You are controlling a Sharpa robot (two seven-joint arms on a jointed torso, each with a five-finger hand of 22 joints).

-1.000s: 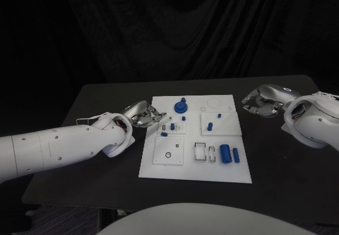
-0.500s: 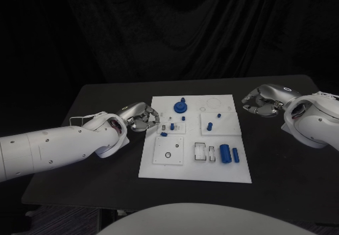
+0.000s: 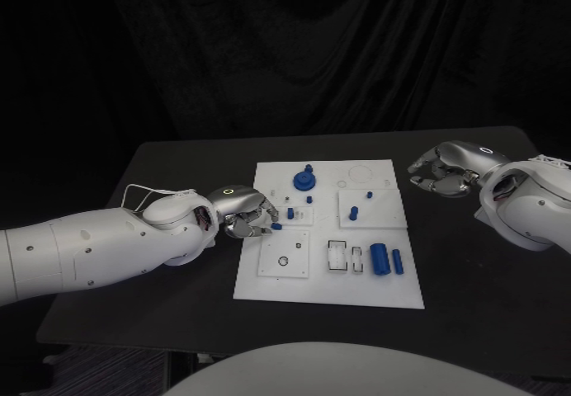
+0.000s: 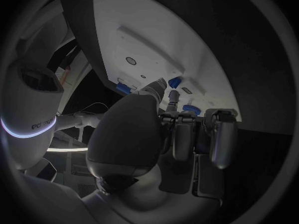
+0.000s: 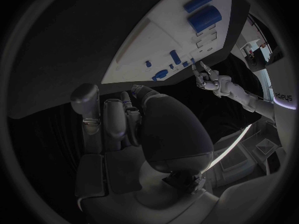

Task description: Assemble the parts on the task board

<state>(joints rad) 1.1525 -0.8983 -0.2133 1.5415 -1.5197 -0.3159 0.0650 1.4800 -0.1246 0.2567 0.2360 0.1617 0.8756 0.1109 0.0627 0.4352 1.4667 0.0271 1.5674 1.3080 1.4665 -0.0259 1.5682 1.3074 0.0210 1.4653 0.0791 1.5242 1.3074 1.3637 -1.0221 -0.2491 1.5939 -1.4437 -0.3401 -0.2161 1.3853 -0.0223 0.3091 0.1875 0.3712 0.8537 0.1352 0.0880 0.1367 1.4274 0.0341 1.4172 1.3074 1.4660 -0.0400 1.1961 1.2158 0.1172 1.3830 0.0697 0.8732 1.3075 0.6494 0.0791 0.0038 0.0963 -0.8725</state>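
Your left hand (image 3: pixel 244 211) has slid along the board's (image 3: pixel 312 289) left edge toward you over the past second, fingers curled, a small blue part (image 3: pixel 275 225) at its fingertips; whether it pinches that part, you cannot tell. Several parts stand seated mid-board; two cylinders (image 3: pixel 385 258) lie loose by its right edge. The right hand (image 3: pixel 443 173), curled and empty, rests off the board's far right corner.

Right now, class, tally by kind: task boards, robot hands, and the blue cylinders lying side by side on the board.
Task board: 1
Robot hands: 2, left robot hand and right robot hand
Blue cylinders: 2, thick cylinder and thin cylinder
Total: 5
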